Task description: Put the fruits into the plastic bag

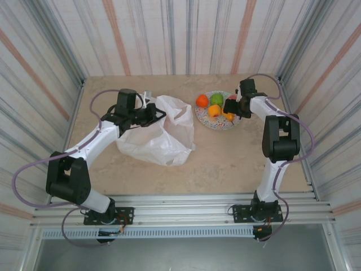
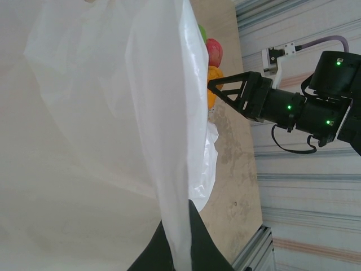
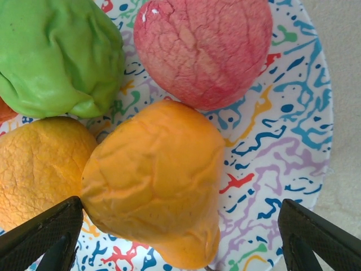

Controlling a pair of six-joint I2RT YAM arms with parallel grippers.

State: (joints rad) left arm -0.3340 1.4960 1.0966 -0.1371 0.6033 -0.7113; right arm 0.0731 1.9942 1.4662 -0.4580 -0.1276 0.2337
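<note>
The white plastic bag (image 1: 163, 138) lies crumpled left of centre, and my left gripper (image 1: 148, 114) is shut on a fold of film at its top edge. In the left wrist view the film (image 2: 101, 113) runs down between the dark fingers (image 2: 208, 245) of that gripper (image 2: 183, 248). Several fruits sit on the speckled plate (image 1: 225, 124): an orange one (image 1: 202, 101), a green one (image 1: 216, 99) and a yellow-orange one (image 1: 214, 110). My right gripper (image 1: 231, 107) hangs open over them. Its fingertips (image 3: 42, 231) straddle a yellow-orange fruit (image 3: 155, 180), beside a pink fruit (image 3: 206, 51) and a green one (image 3: 56, 53).
The plate (image 3: 293, 113) stands at the back, just right of centre, close to the striped back wall. Another orange fruit (image 3: 36, 164) touches the straddled one on the left. Bare tabletop (image 1: 225, 164) lies in front of the bag and plate.
</note>
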